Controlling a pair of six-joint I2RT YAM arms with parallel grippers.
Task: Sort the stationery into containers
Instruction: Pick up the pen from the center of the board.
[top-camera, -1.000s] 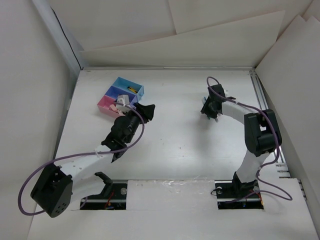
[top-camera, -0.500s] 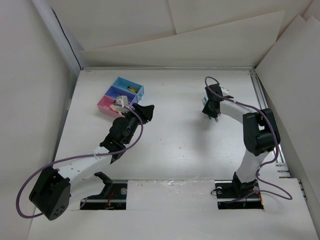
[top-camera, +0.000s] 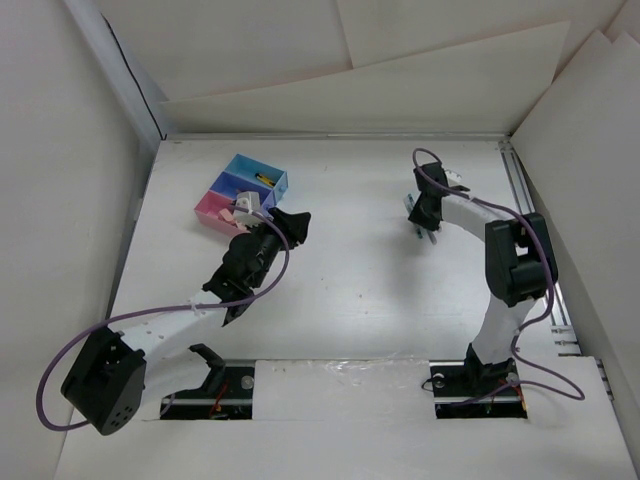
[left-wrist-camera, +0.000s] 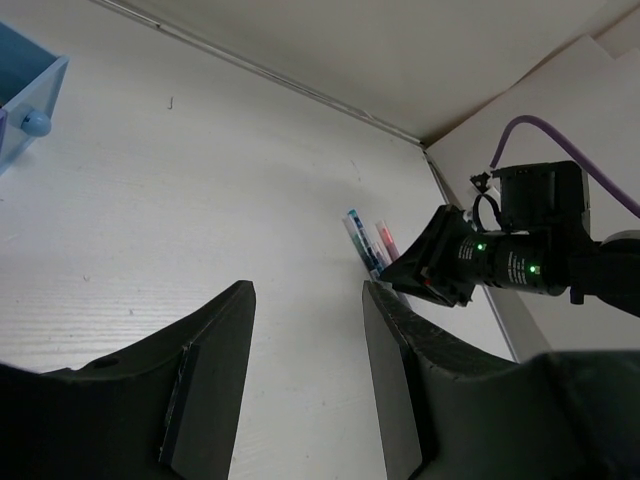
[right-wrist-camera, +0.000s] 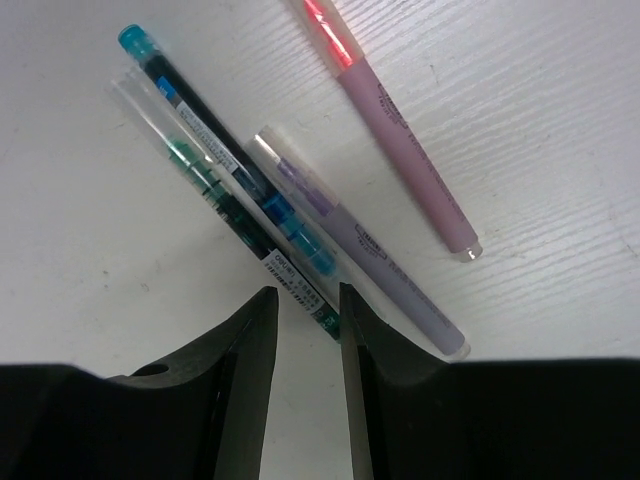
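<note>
Four pens lie side by side on the white table under my right gripper (right-wrist-camera: 306, 292): a green pen (right-wrist-camera: 215, 195), a blue pen (right-wrist-camera: 225, 160), a lilac pen (right-wrist-camera: 360, 250) and a pink pen (right-wrist-camera: 400, 140). The right jaws are open with a narrow gap, and the green pen's lower end lies just at their tips. The joined containers stand at the far left: light blue (top-camera: 258, 172), blue-violet (top-camera: 235, 188) and pink (top-camera: 213, 210). A yellow piece (top-camera: 265, 179) lies in the light blue one. My left gripper (left-wrist-camera: 307, 290) hangs open and empty beside the containers.
White walls enclose the table on the left, far and right sides. A metal rail (top-camera: 535, 240) runs along the right edge, close to the right arm. In the left wrist view the light blue container's corner (left-wrist-camera: 25, 90) shows at the left, and the pens (left-wrist-camera: 365, 240) lie in front of the right gripper (left-wrist-camera: 450, 262).
The right jaws have narrowed, and the right wrist has shifted slightly toward the far right. The left arm has barely moved.
</note>
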